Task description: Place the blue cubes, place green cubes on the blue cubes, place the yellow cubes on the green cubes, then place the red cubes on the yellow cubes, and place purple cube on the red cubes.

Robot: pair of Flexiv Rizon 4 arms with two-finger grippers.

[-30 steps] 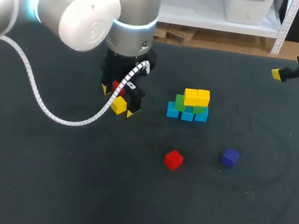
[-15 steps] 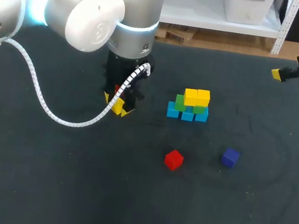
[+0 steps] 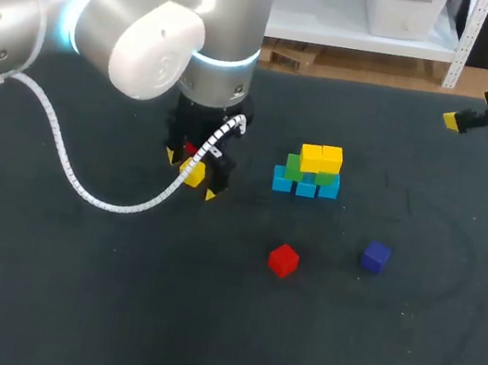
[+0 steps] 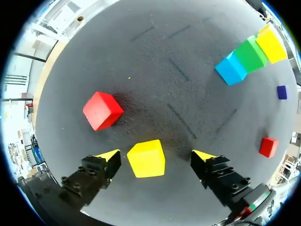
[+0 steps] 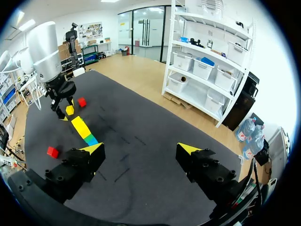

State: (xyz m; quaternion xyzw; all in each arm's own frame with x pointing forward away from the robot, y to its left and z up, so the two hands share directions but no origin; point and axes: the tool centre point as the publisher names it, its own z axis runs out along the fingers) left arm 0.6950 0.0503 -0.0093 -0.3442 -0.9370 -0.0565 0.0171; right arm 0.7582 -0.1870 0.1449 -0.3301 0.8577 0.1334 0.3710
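While twelve o'clock points away from the robot across the dark table point(image 3: 37, 298), the stack point(image 3: 309, 171) serves as the clock's centre. Nearest the robot, a loose red cube point(image 3: 283, 260) lies on the table at six o'clock from the stack, by itself. A little farther off, the purple cube point(image 3: 376, 256) sits between four and five o'clock, apart from that red cube.

Farther still, at about nine o'clock, the left arm point(image 3: 157, 28) comes in from the left and points the left gripper point(image 4: 155, 157) down at the table. Its fingers are spread and released, with a loose yellow cube point(image 4: 146, 159) resting on the table between them. A gap shows on each side of this cube, so neither tip touches it. Just ahead of one finger lies a second red cube point(image 4: 102, 110), near the loose yellow cube but not touching it.

At the bottom of the stack, three blue cubes point(image 3: 306, 189) sit side by side. Green cubes point(image 3: 294, 166) rest on them, and two yellow cubes point(image 3: 321, 158) touch each other on top.

Farthest away, at two o'clock and well apart from everything else, the right gripper point(image 5: 140, 149) hangs above the far right part of the table. Its fingers are wide apart and hold nothing.
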